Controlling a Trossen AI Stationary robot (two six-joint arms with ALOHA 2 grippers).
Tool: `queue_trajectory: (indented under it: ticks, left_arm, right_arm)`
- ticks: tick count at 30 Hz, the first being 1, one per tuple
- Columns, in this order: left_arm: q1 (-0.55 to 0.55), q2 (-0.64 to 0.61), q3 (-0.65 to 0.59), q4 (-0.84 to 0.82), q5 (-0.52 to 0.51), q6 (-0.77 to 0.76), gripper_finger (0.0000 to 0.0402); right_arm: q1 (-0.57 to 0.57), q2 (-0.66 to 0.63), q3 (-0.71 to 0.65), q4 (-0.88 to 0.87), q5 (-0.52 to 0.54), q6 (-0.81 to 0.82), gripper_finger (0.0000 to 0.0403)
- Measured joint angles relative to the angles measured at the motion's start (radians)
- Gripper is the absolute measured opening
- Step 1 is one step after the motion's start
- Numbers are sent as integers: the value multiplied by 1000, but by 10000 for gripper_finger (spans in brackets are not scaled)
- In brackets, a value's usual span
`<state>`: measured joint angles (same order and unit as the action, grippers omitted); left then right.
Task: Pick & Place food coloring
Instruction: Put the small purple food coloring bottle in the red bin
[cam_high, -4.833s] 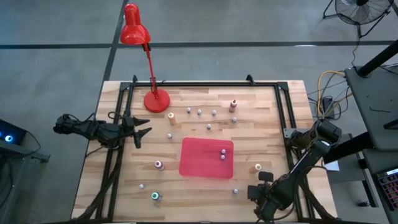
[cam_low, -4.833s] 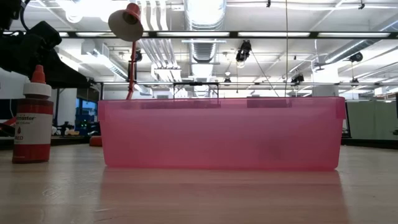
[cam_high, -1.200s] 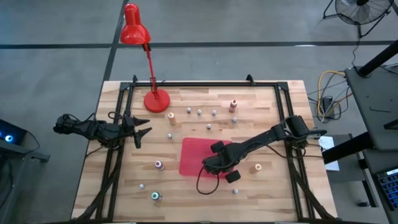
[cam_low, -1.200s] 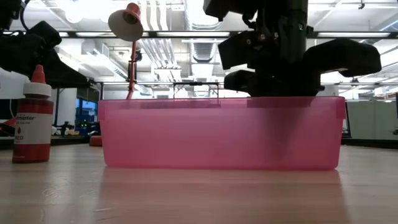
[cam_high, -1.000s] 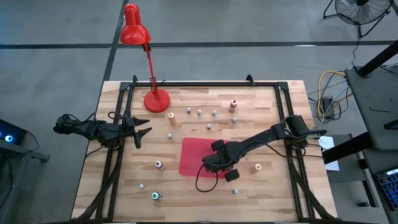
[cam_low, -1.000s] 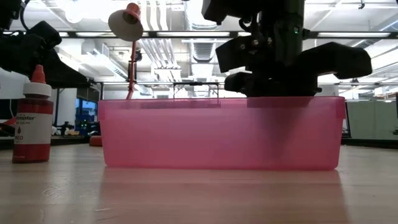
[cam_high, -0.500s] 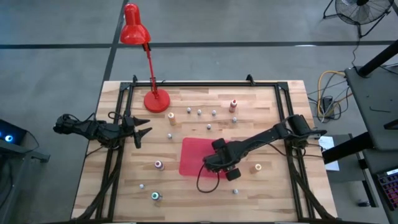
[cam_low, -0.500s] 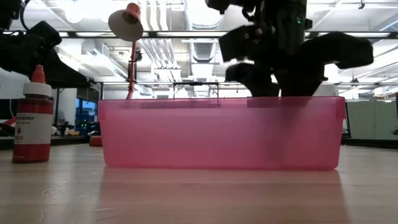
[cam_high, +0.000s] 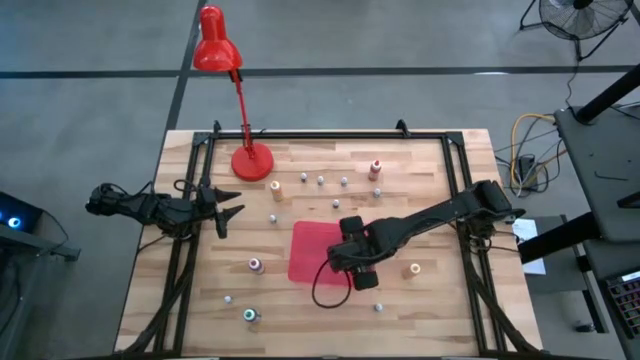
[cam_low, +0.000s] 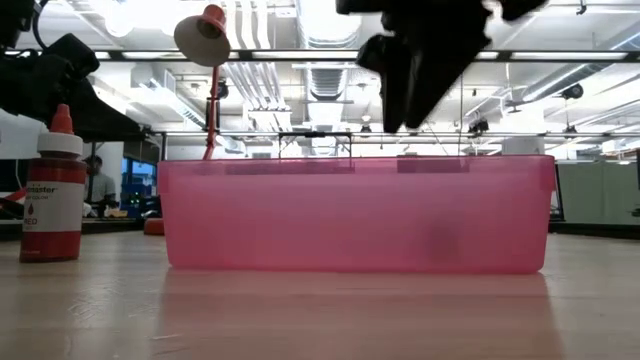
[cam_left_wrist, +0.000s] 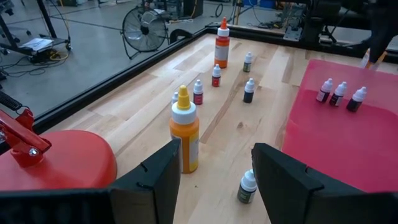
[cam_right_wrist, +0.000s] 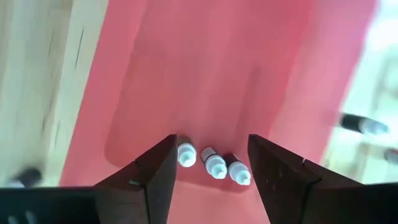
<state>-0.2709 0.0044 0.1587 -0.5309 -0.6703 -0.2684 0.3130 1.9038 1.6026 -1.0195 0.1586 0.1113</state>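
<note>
Three tiny white-capped food coloring bottles (cam_right_wrist: 215, 165) stand side by side on the floor of the red tray (cam_high: 310, 250), also seen as bottles (cam_left_wrist: 339, 93). My right gripper (cam_right_wrist: 211, 142) hangs open above them, over the tray (cam_low: 355, 213), touching nothing. Other food coloring bottles stand on the wood: an orange one (cam_left_wrist: 185, 130), a tall red-topped one (cam_high: 375, 168), a pink-topped one (cam_high: 256, 264), a green one (cam_high: 250, 315), a tan one (cam_high: 415, 269) and several tiny ones (cam_high: 320, 180). My left gripper (cam_high: 232, 215) waits open at the table's left edge.
A red desk lamp (cam_high: 250, 160) stands at the far left of the table, its head past the far edge. A black metal frame (cam_high: 330, 133) runs round the table. A big red-capped bottle (cam_low: 52, 190) stands left of the tray in the low view.
My right gripper has risen straight up out of the red tray, from down between its walls to well above its rim. The small bottles stay standing on the tray floor. My left arm has kept still.
</note>
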Motion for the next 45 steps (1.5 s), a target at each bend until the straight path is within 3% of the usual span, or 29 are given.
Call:
queue_trajectory:
  ticks: [8,17,25,30,37,45]
  left_arm:
    - [0,0,0,0,0,0,170]
    - [0,0,0,0,0,0,170]
    - [0,0,0,0,0,0,170]
    - [0,0,0,0,0,0,170]
    - [0,0,0,0,-1,0,170]
    - [0,0,0,0,0,0,170]
  right_arm:
    - [41,-23,55,-115,32,277,190]
    - [163,-46,61,-283,50,346,190]
    - [218,-100,59,-288,50,472,190]
    - [292,-103,38,-256,29,458,190]
    - [400,-102,-24,-32,16,319,190]
    - [437,-27,-59,21,14,251,190]
